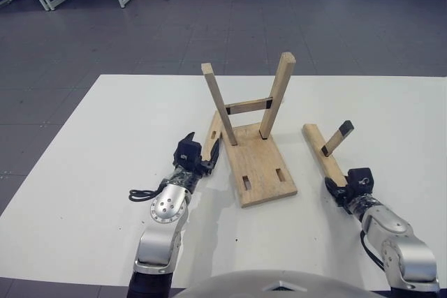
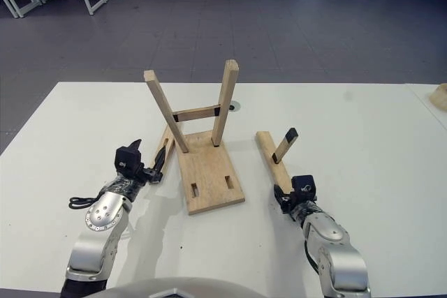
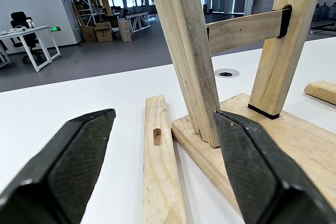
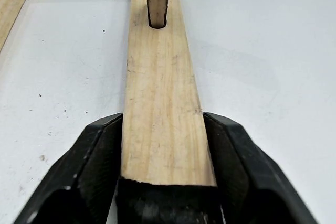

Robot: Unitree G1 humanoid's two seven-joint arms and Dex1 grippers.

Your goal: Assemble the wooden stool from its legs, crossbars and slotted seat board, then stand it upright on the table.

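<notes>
Clamping my right claw (image 4: 163, 140) on the near end of the loose leg (image 1: 318, 143) lying right of the seat board (image 1: 262, 167), left claw (image 1: 208, 156) apart, I judged it next needed lifting into an empty slot.

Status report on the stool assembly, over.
Left end effector open at loose leg. Right end effector shut on leg with crossbar. Seat board carries two upright legs, two slots empty. Nothing blocking.

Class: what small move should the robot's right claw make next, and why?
Probably lift: the right claw clasps the end of the crossbar-bearing leg, lying flat beside the seat board, whose two near slots are empty.
</notes>
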